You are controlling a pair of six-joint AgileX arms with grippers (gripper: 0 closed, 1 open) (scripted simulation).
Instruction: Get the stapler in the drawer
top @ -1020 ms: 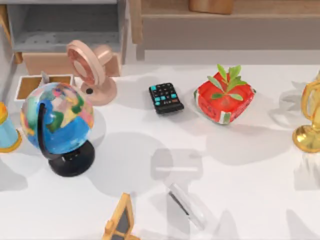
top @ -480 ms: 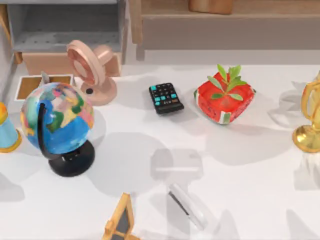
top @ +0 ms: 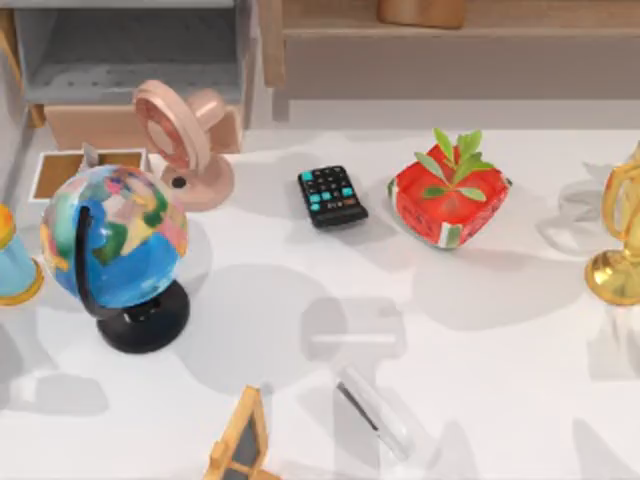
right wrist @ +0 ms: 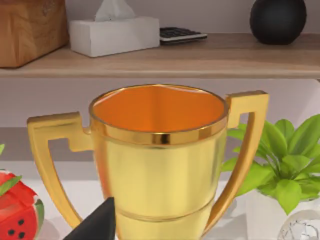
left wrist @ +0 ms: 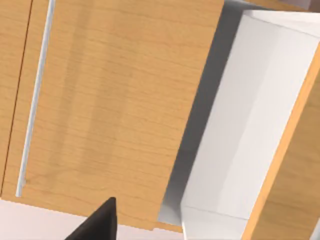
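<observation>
The stapler (top: pixel 373 411), slim, white and glossy with a dark strip, lies slantwise near the table's front edge, a little right of centre. The drawer (top: pixel 60 161), grey inside with a wooden front, stands at the back left, partly hidden behind the fan (top: pixel 113 249). A dark part of my left gripper (left wrist: pixel 96 225) shows in the left wrist view, facing a wooden panel (left wrist: pixel 110 105). In the right wrist view, a dark part of my right gripper (right wrist: pixel 97 225) sits in front of a gold trophy (right wrist: pixel 159 160).
A pink fan (top: pixel 183 140), black remote (top: pixel 332 195) and red plant pot (top: pixel 447 197) stand toward the back of the table. The trophy (top: pixel 618 240) is at the right edge, and a small yellow frame (top: pixel 240 445) is left of the stapler. A wooden shelf stands behind.
The objects on the table have not moved. A shadow at the front left of the table has slid toward the front and the right.
</observation>
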